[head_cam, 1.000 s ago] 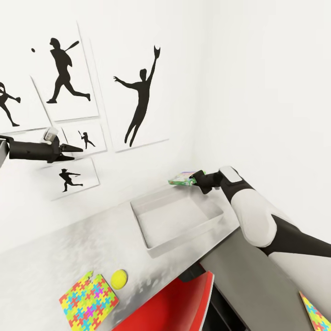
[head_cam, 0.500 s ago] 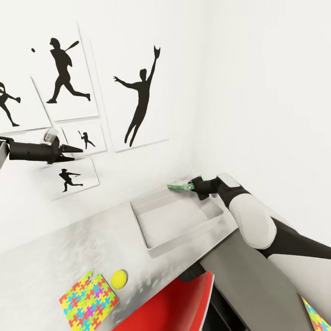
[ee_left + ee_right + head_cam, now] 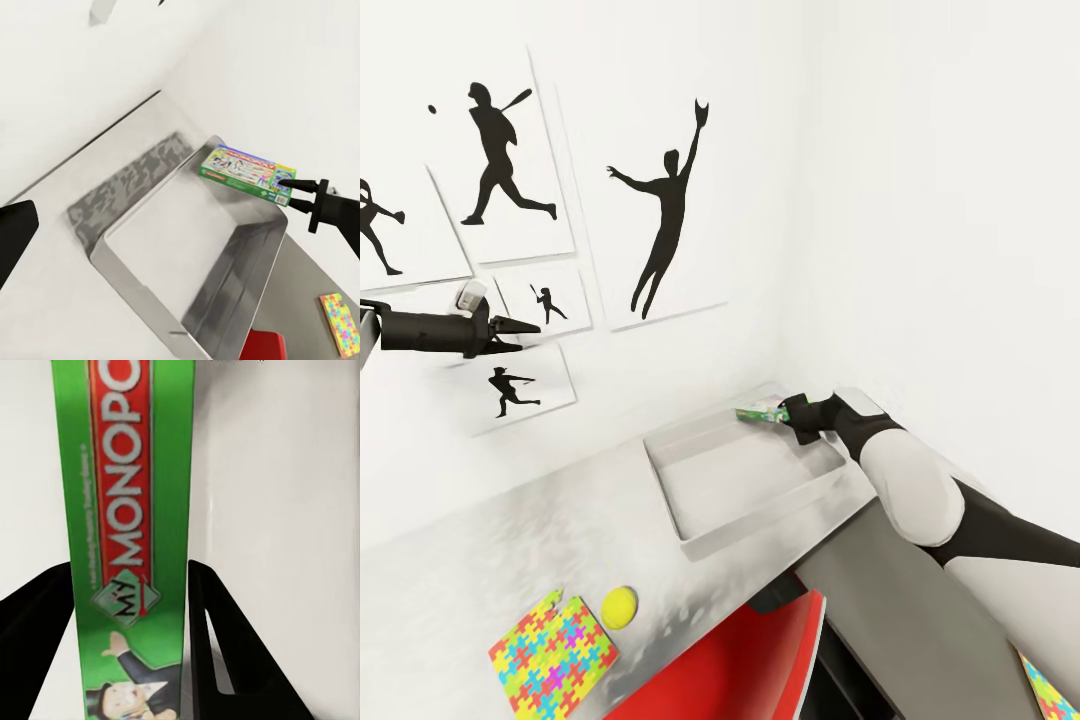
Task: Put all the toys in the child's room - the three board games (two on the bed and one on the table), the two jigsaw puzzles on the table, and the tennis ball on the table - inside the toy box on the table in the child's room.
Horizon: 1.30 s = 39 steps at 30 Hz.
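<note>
My right gripper point(image 3: 792, 415) is shut on a green board game point(image 3: 764, 410), a Monopoly box, and holds it just over the far right corner of the grey toy box point(image 3: 690, 540). The left wrist view shows the board game point(image 3: 244, 172) above the toy box's rim point(image 3: 135, 296), pinched at one end by the right gripper point(image 3: 294, 189). Up close, the board game point(image 3: 131, 532) sits between the black fingers point(image 3: 225, 652). The toy box holds nothing. A tennis ball point(image 3: 620, 605) and a jigsaw puzzle point(image 3: 552, 650) lie on the white table point(image 3: 510, 540). My left gripper point(image 3: 528, 334) hangs open by the wall.
A second jigsaw puzzle point(image 3: 1050, 690) lies on the lower grey cabinet top point(image 3: 920, 620) to the right. A red chair point(image 3: 740, 670) is tucked under the table's front edge. Athlete-silhouette pictures point(image 3: 660, 210) hang on the wall behind the table, which meets another wall at the corner.
My right gripper has come down a little with the board game, closer to the toy box's far corner. The left arm has hardly moved.
</note>
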Available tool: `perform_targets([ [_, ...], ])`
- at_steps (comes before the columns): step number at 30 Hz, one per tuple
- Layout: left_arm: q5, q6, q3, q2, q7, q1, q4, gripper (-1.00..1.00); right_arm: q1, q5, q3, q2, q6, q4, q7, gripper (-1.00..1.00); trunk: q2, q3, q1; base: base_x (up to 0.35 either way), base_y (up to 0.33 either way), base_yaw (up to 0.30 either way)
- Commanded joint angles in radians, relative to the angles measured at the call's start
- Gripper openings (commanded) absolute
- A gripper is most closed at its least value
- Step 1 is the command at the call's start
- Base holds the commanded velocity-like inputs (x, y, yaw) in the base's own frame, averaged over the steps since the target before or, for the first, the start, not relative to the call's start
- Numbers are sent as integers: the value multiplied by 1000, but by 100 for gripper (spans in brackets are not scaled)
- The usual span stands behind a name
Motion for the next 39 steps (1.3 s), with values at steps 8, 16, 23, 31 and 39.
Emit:
perform_targets([
  [8,9,8,-7,2,1,-1,0,100,1,-8,-1,6,-59,-1,-46,-100,-2,-2,1,0,0,0],
  [16,8,8,-7,3,1,-1,0,100,2,-8,-1,12,-69,0,-55,-100,-2,-2,1,0,0,0],
  [23,7,7,-7,3,2,-1,0,100,19,-8,-2,10,-73,0,-57,-100,-2,-2,1,0,0,0],
  [31,7,7,-7,3,2,-1,0,100,29,-7,-2,7,-112,1,-58,-100,-2,-2,1,0,0,0],
  [39,7,7,-7,3,2,-1,0,100,31,-10,-1,13,-121,1,-55,-100,-2,-2,1,0,0,0],
])
